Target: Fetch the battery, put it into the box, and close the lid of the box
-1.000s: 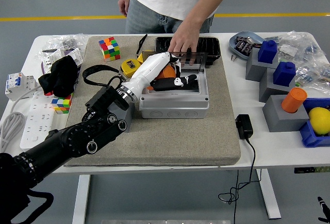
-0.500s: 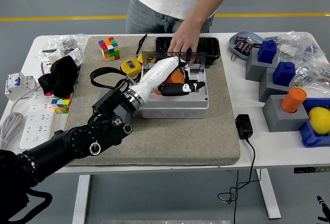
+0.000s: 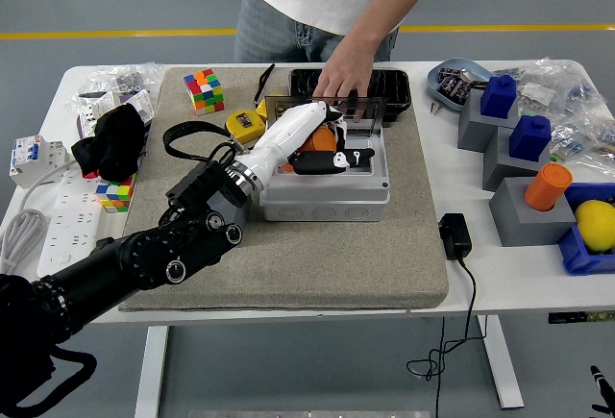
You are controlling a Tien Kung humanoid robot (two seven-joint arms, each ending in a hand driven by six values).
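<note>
1. A black robot arm reaches in from the left; its white left hand (image 3: pixel 312 139) is inside an open grey box (image 3: pixel 325 187) on a beige mat (image 3: pixel 317 255) covering the worktop (image 3: pixel 509 274).
2. The fingers (image 3: pixel 332 159), dark with white tips, lie extended across the box interior. An orange object, likely the battery (image 3: pixel 322 137), sits under the palm; whether it is gripped or already released cannot be told.
3. A person's hand (image 3: pixel 338 80) at the far side rests on the upright clear lid (image 3: pixel 336 110), seemingly holding it open.
4. Only the fingertips of the right hand are visible, at the lower right edge.
5. To finish well, I judge the battery should settle flat on the box floor before the fingers lift straight out, clear of the walls and lid.
</note>
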